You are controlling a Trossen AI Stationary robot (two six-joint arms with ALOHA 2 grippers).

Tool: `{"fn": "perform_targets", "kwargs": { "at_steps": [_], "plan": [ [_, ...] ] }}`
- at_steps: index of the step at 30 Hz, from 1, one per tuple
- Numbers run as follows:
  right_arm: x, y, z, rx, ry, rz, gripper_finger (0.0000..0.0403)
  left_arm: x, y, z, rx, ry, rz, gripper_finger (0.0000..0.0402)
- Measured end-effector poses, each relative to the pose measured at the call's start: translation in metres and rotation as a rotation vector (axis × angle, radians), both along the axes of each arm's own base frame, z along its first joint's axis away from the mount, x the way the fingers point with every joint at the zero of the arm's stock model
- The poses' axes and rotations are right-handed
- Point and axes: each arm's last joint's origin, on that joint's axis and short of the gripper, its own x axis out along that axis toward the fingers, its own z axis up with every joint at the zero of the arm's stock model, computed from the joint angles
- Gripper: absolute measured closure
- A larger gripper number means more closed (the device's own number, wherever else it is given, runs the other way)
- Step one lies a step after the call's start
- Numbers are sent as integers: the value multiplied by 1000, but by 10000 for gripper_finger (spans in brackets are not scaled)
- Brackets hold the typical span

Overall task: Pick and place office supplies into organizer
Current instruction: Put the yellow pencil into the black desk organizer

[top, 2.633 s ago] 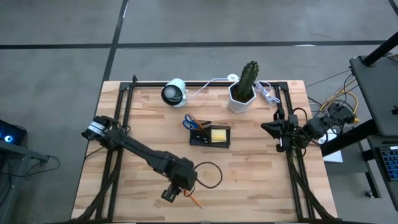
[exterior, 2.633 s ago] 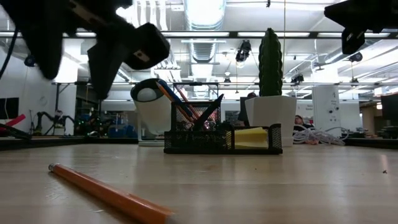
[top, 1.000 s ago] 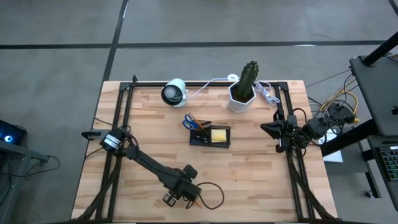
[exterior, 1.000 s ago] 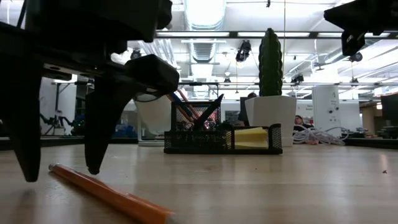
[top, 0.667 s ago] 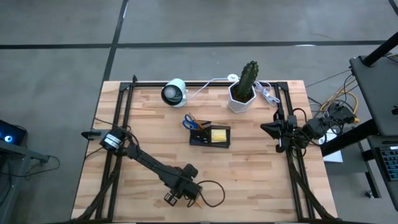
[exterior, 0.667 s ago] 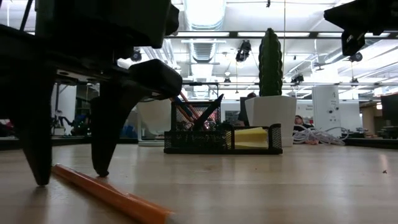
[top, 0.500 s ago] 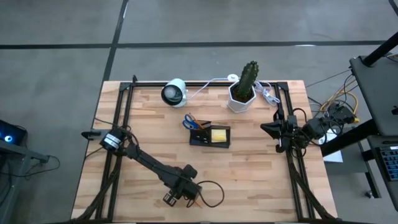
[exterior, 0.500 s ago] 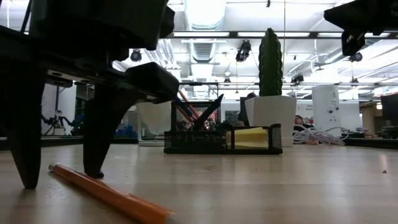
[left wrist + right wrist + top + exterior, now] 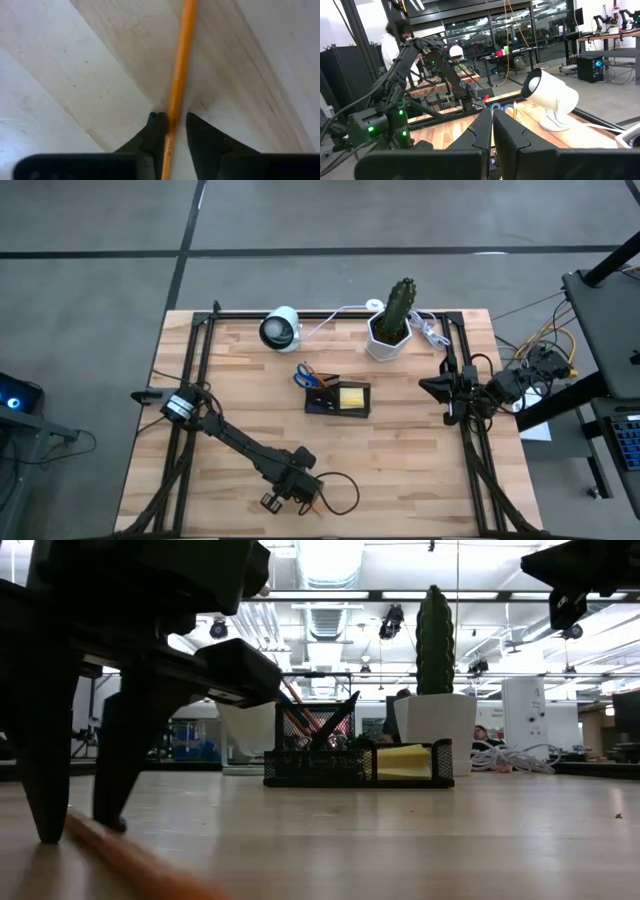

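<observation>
Left pincer (image 9: 170, 119) narrower than before, straddling orange pencil (image 9: 179, 75)

place: robotics lab | signs: exposed ceiling ducts (image 9: 325, 610), other robot arms on benches (image 9: 615, 15), concrete floor (image 9: 300, 275)

Wooden table (image 9: 400, 460) — organizer (image 9: 337, 399), cactus pot (image 9: 388, 338), white lamp (image 9: 279, 328), pencil (image 9: 179, 65).

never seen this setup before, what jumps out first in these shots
The left gripper sits low at the table's near edge, its fingers closing around a thin orange pencil lying on the wood. Mid-table stands the black organizer with a yellow sticky-note pad inside, and a tall cactus in a white pot behind it.
</observation>
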Motion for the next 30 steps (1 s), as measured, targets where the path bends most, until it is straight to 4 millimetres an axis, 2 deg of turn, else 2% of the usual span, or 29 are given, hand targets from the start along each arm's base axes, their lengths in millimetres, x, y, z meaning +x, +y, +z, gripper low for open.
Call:
{"fn": "perform_targets", "kwargs": {
  "at_steps": [7, 17, 30],
  "plan": [
    [0, 0, 0, 0, 0, 0, 394, 0, 0, 0, -5, 4, -2, 393],
    [0, 0, 0, 0, 0, 0, 394, -1, 1, 3, 7, -7, 2, 398],
    [0, 0, 1, 4, -8, 1, 394, -5, 13, 27, 1, -34, 25, 400]
  ]
}}
